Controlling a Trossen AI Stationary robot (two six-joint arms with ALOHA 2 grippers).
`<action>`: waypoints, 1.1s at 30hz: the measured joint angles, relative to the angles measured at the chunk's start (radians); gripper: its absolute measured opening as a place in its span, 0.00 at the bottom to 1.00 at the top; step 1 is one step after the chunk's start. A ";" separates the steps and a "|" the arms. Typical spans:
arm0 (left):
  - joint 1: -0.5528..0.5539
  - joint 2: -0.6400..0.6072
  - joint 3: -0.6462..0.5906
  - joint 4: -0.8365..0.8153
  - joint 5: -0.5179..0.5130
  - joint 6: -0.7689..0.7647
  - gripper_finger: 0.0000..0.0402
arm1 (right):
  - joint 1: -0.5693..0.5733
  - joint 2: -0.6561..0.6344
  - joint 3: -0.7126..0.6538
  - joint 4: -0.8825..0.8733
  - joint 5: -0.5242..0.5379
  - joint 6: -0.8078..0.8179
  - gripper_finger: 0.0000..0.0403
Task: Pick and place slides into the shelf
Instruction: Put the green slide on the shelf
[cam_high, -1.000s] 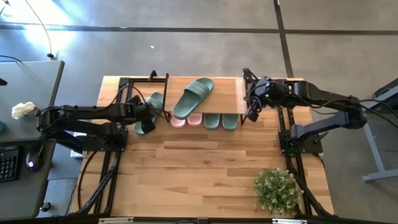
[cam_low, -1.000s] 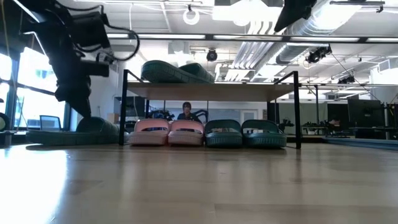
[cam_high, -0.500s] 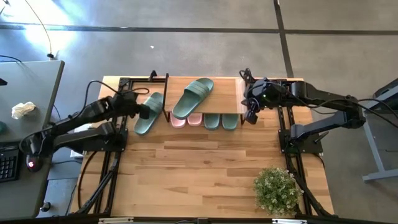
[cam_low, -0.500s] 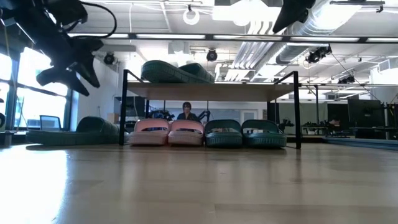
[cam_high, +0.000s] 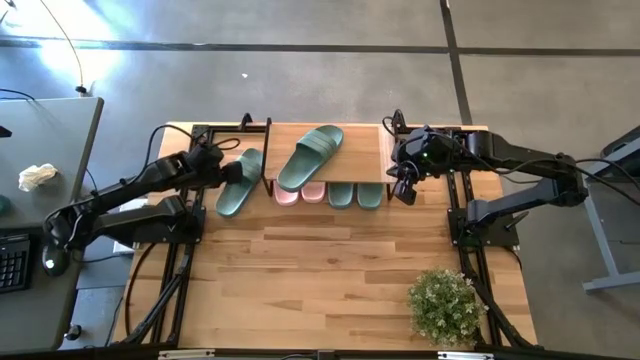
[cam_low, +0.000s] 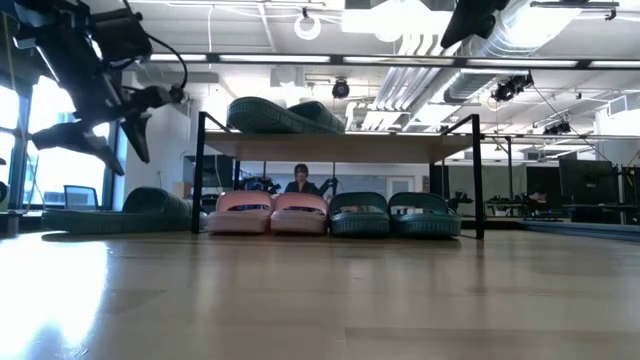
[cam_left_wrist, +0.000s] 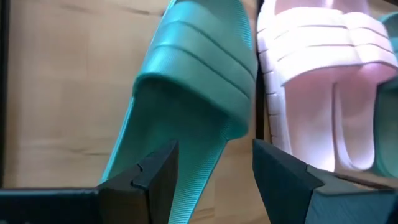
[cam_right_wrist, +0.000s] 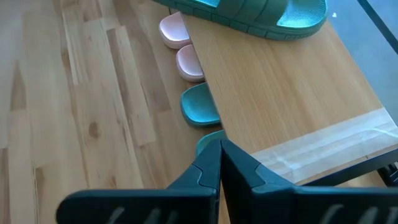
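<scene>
- Left gripper hangs above the table's left rear, just left of the shelf. Fingers spread apart, nothing between them; in the low view it is clear of the tabletop.
- Loose green slide lies flat on the table directly beside the shelf's left frame. Long axis runs front to back, slightly slanted; the toe points to the rear.
- The left wrist view shows this slide below the open fingers, strap up, with a pink slide beyond the black frame bar. The high view does not give this closeness.
- Shelf top: one green slide lying on a diagonal across the plank.
- Lower tier, left to right: pink pair, then green pair, long axes front to back. Only the low view shows their full rounded ends; from above only tips poke out.
- Right gripper sits at the shelf's right end, fingers pressed together, holding nothing; the right wrist view shows its closed tips over the plank's front edge.
</scene>
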 joint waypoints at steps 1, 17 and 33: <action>0.000 0.013 0.000 0.004 0.003 -0.017 0.47 | 0.000 0.000 0.000 0.000 0.000 -0.003 0.00; 0.000 0.219 0.000 0.156 -0.011 -0.186 0.47 | 0.000 0.000 0.000 -0.007 0.000 -0.003 0.00; 0.000 0.308 0.001 0.248 -0.095 -0.256 0.47 | 0.000 0.000 0.000 -0.010 0.000 -0.003 0.00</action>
